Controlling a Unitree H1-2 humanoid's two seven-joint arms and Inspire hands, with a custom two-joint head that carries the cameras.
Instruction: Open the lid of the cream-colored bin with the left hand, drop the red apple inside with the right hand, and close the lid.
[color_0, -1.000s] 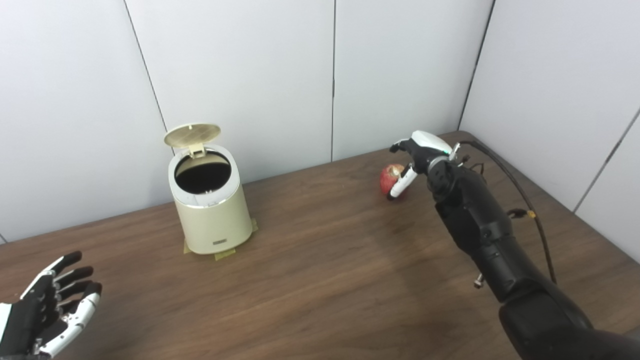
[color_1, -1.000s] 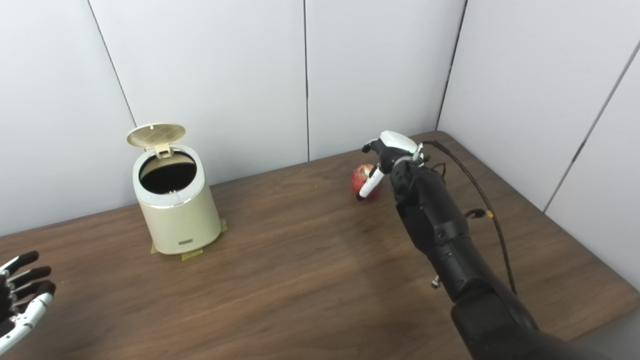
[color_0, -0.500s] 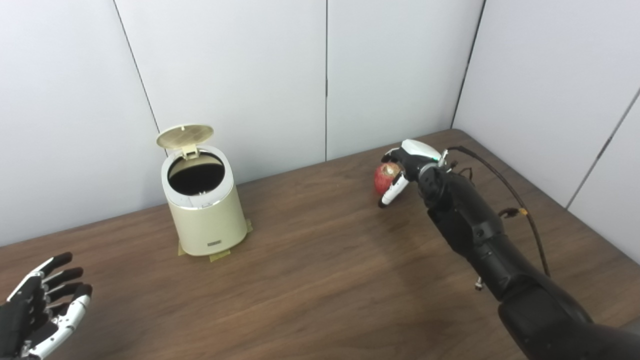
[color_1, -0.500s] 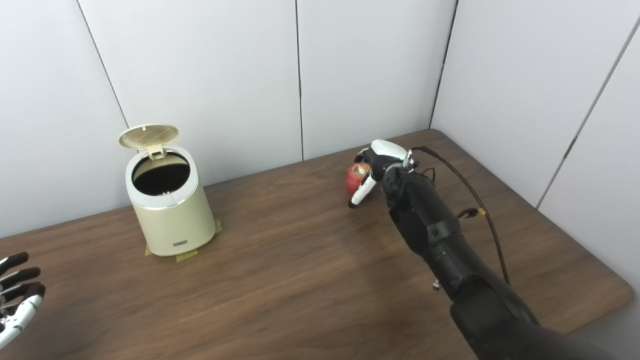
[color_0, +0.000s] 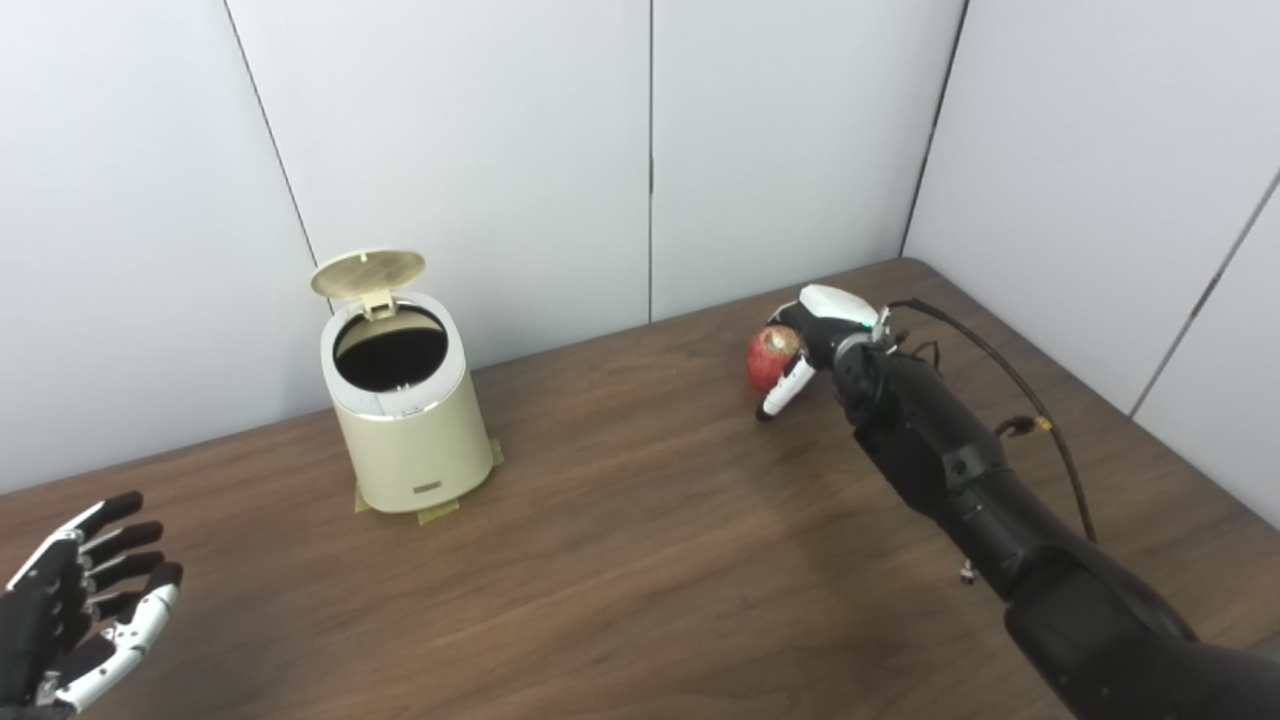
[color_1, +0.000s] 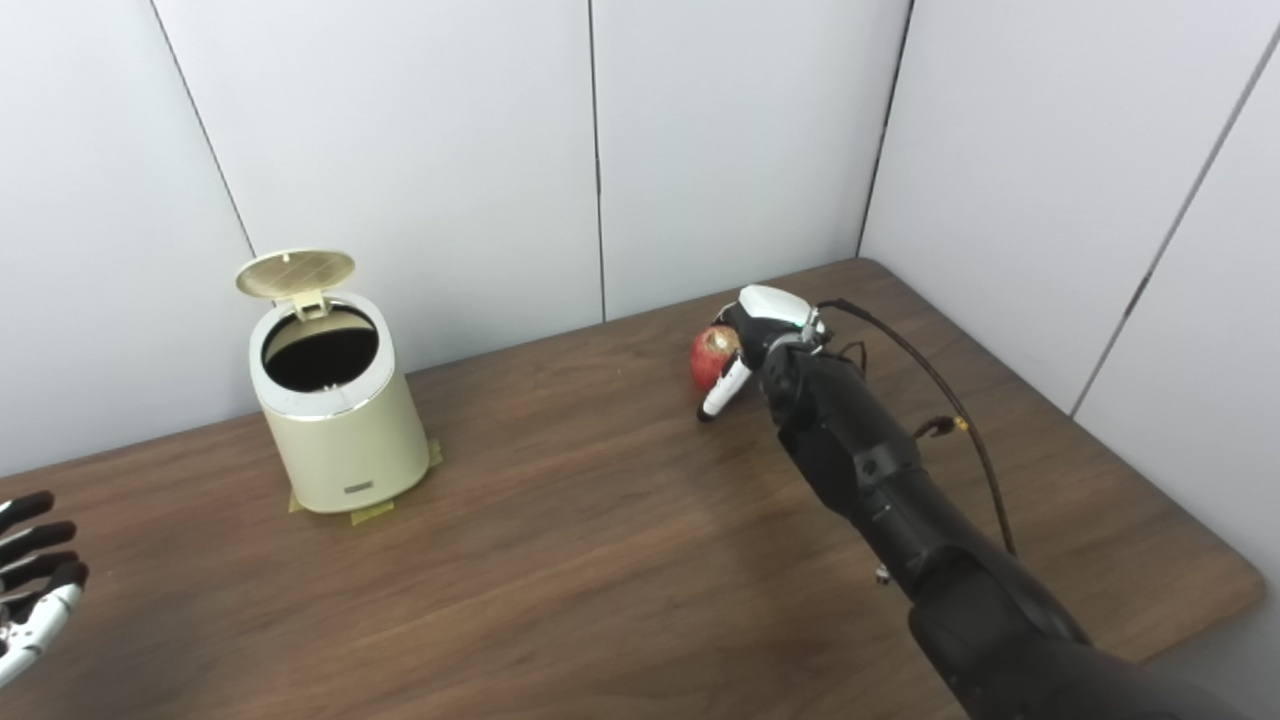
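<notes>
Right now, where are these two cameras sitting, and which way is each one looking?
Left eye view: on the robot's head, looking down and forward at the table; shows the open left hand and the right hand around the red apple.
Right eye view: beside it, a little to the right, facing the same way; the left hand is cut off at the picture's edge.
Shared: the cream-colored bin with its lid up, the apple, the right arm, white walls.

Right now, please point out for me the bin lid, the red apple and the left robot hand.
bin lid (color_0: 367, 272): left eye view, middle of raised lid.
red apple (color_0: 768, 357): left eye view, exposed left side.
left robot hand (color_0: 75, 625): left eye view, palm.
</notes>
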